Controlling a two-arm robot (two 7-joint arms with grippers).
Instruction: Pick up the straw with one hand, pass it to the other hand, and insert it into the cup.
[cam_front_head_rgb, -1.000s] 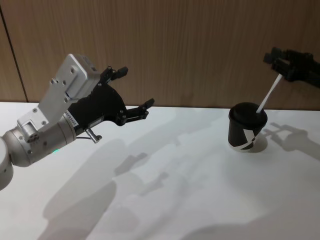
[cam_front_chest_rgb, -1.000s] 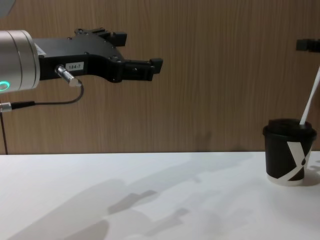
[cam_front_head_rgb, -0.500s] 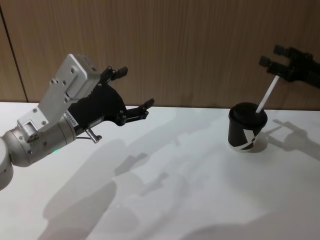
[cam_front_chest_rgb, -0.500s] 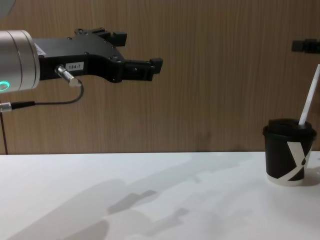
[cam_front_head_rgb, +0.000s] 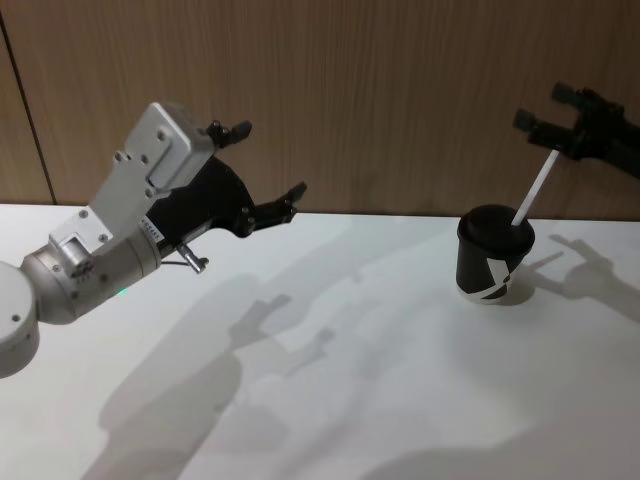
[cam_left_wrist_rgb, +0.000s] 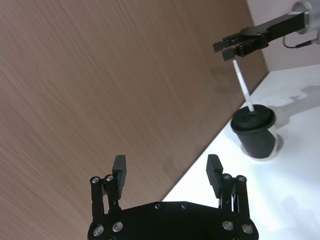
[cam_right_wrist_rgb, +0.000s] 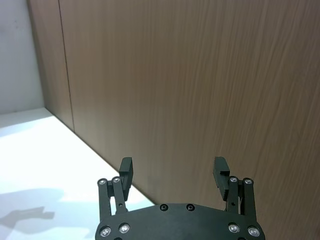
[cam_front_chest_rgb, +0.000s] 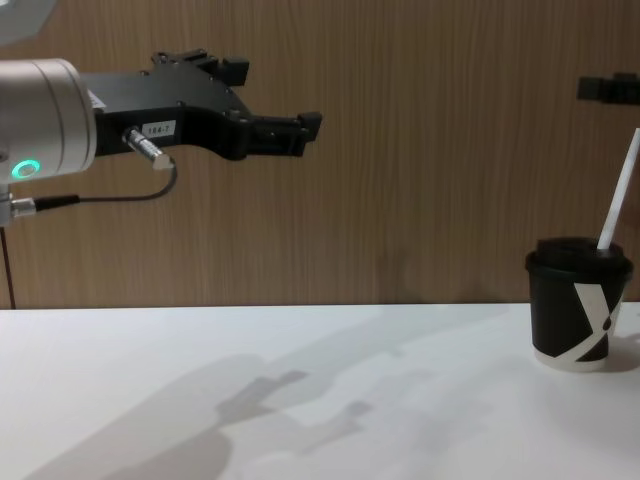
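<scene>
The long, thin, straight white straw (cam_front_head_rgb: 531, 189) stands tilted in the small black paper cup (cam_front_head_rgb: 494, 256), its lower end through the cup's black lid and its upper end leaning toward the unlabelled black two-fingered right gripper (cam_front_head_rgb: 548, 113). That gripper hangs above and just beyond the straw's tip, its 2 fingers spread with a gap between them, gripping nothing; whether the tip touches a finger cannot be told. The cup carries a white X-like mark and a white bottom edge, and sits on the white table (cam_front_head_rgb: 380, 370), below the right gripper. Well apart from the cup, the black two-fingered left gripper (cam_front_chest_rgb: 270, 105) is raised above the table, its fingers wide apart and empty. A small white label on its body is too small to read surely.
</scene>
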